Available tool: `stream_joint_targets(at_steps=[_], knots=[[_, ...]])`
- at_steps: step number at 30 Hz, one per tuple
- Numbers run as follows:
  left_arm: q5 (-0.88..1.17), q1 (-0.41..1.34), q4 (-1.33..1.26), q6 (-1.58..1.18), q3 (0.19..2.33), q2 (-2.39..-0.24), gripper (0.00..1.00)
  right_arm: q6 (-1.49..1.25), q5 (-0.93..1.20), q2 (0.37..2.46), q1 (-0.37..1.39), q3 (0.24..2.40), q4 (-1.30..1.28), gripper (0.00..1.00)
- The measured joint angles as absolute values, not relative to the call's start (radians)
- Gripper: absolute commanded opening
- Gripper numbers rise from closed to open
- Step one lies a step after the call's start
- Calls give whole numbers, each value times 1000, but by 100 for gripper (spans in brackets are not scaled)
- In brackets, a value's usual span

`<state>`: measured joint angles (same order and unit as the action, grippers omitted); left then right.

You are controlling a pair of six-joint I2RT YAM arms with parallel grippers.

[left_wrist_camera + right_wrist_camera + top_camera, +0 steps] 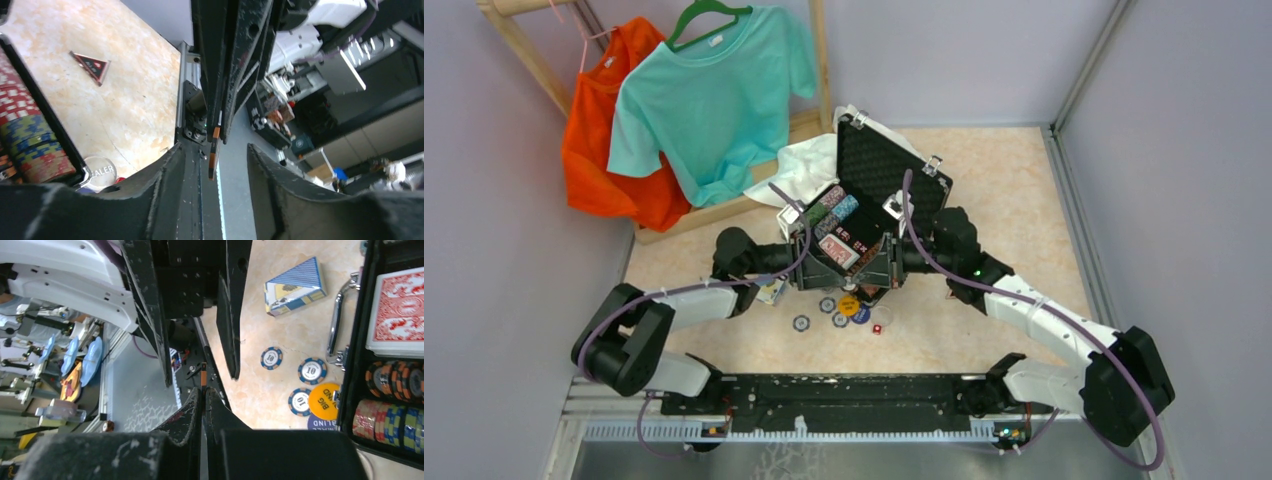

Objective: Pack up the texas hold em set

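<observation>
- Case point(886, 160): black, hinged, silver-cornered. It stood open at the middle of the table point(1014, 200), with the lid raised toward the far edge and the tray facing the near edge. We judged its long axis to run roughly from left edge to right edge, somewhat skewed.
- Contents of the tray: rows of stacked chips point(834, 208) and a red deck point(400, 305).
- Unpacked, on the table between the tray and the near edge:
  - three loose chips point(313, 371)
  - a yellow button point(324, 401) touching a darker button point(320, 424)
  - a dealer button point(101, 171) just beside the tray
  - a red die point(876, 328)
  - a blue deck point(295, 287)
  - a triangular marker point(91, 65), well apart from the rest
- Left gripper point(215, 146): fingers stood apart with nothing between them, tips facing the other gripper.
- Right gripper point(203, 390): fingers were pressed together. A thin orange-edged piece point(213, 160) appeared pinched at their tips, edge-on to both wrist cameras. We could not tell what it was.
- Governing relation: both grippers met tip to tip just in front of the case handle point(334, 325), above the loose chips. From the jaws the tray lay toward the far edge. Both arms were about equally near, so we judged stowing the piece to fall to the right arm, which carried it.
</observation>
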<state>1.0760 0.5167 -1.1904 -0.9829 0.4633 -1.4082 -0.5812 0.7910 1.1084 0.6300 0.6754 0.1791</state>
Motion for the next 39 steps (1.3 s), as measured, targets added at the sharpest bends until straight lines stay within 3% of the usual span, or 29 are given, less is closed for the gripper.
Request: stream_joint_targets(at_steps=[3,10,17,25,39], knots=[[1035,474,-1150,-974,447,-1392,68,-559,755,1108,630,677,139,0],[846,324,-818,-857,411,-1240,71,-472,599,1179,630,748,25,0],[724,318,-573,-712,411,-1114,77,-350,336,1326,630,813,-61,0],[729,305,-516,-671,413,-1124,78,-255,176,1419,630,827,-85,0],[766,296,-523,-668,413,-1154,79,-220,182,1436,630,827,-41,0]])
